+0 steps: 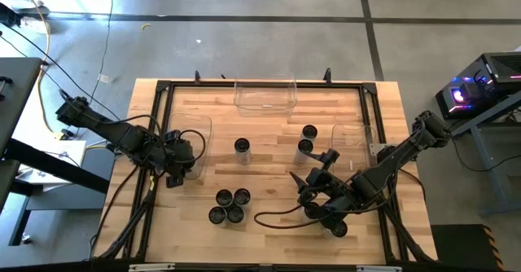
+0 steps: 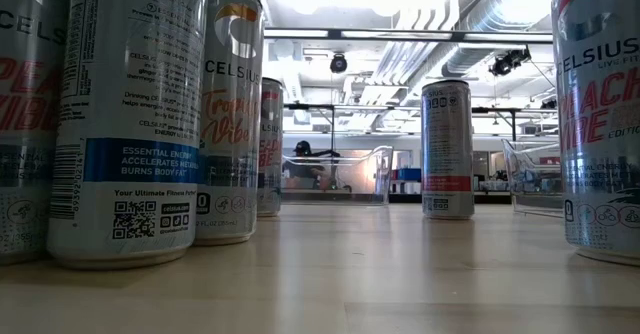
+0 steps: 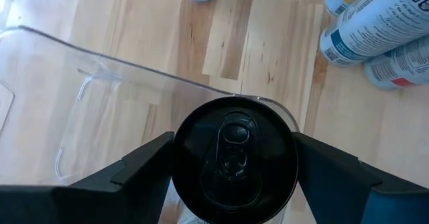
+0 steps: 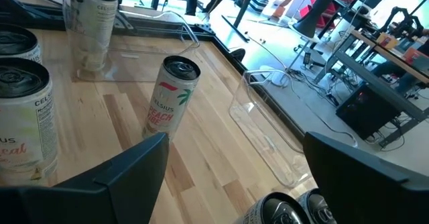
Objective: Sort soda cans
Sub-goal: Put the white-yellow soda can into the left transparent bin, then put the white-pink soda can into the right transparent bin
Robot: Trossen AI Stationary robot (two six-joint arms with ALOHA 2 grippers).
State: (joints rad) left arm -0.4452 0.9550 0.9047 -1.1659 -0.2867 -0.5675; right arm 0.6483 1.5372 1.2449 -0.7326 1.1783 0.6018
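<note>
Several silvery soda cans with dark tops stand upright on the wooden table: a cluster (image 1: pixel 229 206) near the near edge, a single one (image 1: pixel 242 147) at the middle, and two (image 1: pixel 307 140) to its right. My left gripper (image 1: pixel 181 164) (image 3: pixel 234 163) is at the near edge of the clear left bin (image 1: pixel 198 138) and is shut on one can (image 3: pixel 234 158). My right gripper (image 1: pixel 313 170) (image 4: pixel 234 163) hovers open to the right of the cluster and touches nothing. A red-lettered can (image 4: pixel 173 98) stands ahead of it. My left gripper pinches a soda can between its two fingers (image 3: pixel 134 167), one on either side of the can's upper wall just under the rim (image 3: pixel 179 158). The can stands upright under the wrist camera, over the clear bin's rim. Its lower end is hidden by its own top.
Clear bins sit at the far edge (image 1: pixel 264 94), the left (image 3: pixel 80 83) and the right (image 1: pixel 352 140) (image 4: pixel 268 133). A black frame (image 1: pixel 163 89) rims the table. Bare wood lies between the middle can and the cluster. In the low view, cans (image 2: pixel 130 114) (image 2: pixel 447 149) fill the foreground.
</note>
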